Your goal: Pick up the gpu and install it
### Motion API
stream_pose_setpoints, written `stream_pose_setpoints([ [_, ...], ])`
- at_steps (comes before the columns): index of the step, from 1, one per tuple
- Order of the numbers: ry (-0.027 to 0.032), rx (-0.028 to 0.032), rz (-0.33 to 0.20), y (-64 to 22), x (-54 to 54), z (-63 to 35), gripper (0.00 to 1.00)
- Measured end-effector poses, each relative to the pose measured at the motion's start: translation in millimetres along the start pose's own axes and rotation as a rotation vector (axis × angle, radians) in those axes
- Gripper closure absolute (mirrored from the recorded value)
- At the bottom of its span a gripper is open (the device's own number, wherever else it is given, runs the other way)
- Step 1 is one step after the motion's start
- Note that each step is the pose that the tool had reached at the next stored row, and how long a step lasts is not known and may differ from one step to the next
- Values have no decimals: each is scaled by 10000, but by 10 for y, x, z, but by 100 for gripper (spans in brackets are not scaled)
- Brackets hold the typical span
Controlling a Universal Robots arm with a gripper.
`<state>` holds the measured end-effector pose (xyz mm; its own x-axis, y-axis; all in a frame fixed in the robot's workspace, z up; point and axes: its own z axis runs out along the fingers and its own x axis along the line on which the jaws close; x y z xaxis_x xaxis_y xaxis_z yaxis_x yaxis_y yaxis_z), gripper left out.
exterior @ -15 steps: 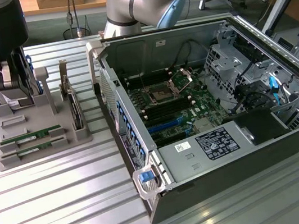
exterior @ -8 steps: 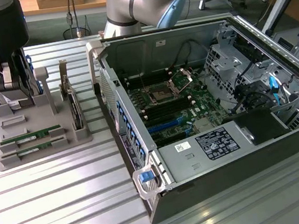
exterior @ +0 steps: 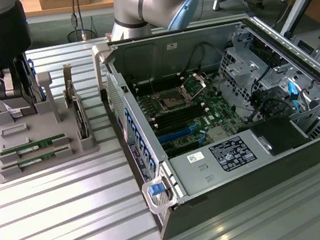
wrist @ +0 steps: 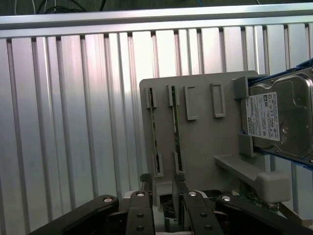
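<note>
Claw (exterior: 16, 103) released and empty, I hover over the grey plastic holder tray (exterior: 16, 173) on the ribbed metal tabletop (exterior: 72, 219). A memory module, a long thin green circuit-board stick (exterior: 33, 145), sits in a tray slot beside its twin. I judge it best to centre squarely across the gpu's middle, clear of the slot posts. The white label (wrist: 264, 117) on the silver hard drive (wrist: 291, 98) is too small to read.
</note>
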<state>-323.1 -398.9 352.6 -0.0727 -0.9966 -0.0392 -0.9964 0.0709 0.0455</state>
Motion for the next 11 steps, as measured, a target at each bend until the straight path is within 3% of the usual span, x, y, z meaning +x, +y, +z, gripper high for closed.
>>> stream_pose_setpoints([
  [11,-28,-2,-2,-2,1,30,69],
])
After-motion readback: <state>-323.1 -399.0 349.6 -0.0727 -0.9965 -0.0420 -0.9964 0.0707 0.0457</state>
